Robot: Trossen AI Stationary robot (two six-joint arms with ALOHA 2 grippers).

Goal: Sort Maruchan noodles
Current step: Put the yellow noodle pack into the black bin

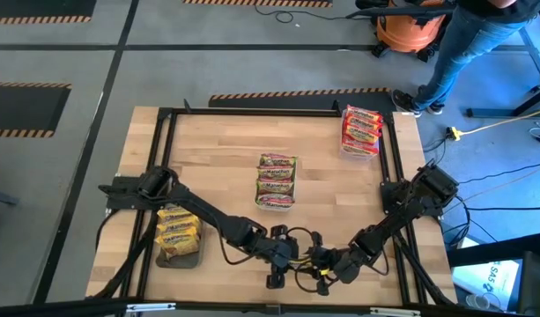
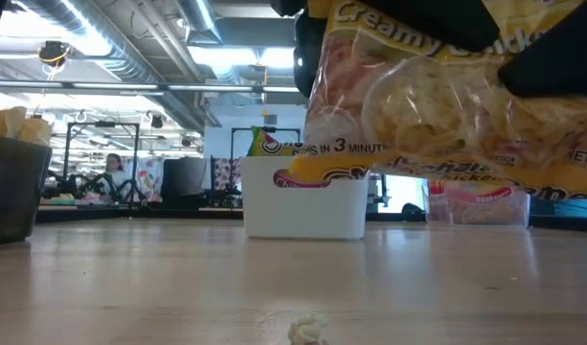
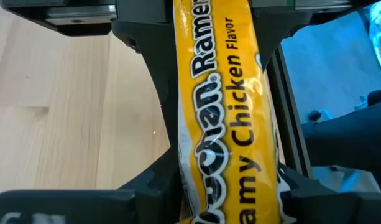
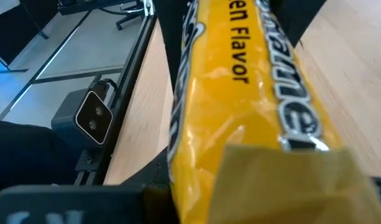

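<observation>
Your left hand [image 3: 224,186] and right hand [image 4: 252,186] are both pinching one yellow noodle packet [image 2: 437,96], holding it up above the near edge of the tabletop [image 1: 225,176]. It is shining and crinkling, with "Creamy Chicken" in big letters. More packets are sitting in three trays: yellow [image 1: 177,231], green [image 1: 276,179] and red [image 1: 361,129].

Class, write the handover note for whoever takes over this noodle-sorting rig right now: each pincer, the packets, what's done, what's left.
Left pincer: shut on a yellow packet at the table's near edge.
Right pincer: meets it there, gripping the same yellow packet, apparently a handover.
Done: yellow packets in the dark tray at left, green ones in the middle tray, red ones in the far-right tray.
Left: place the held packet, probably with the yellows.
</observation>
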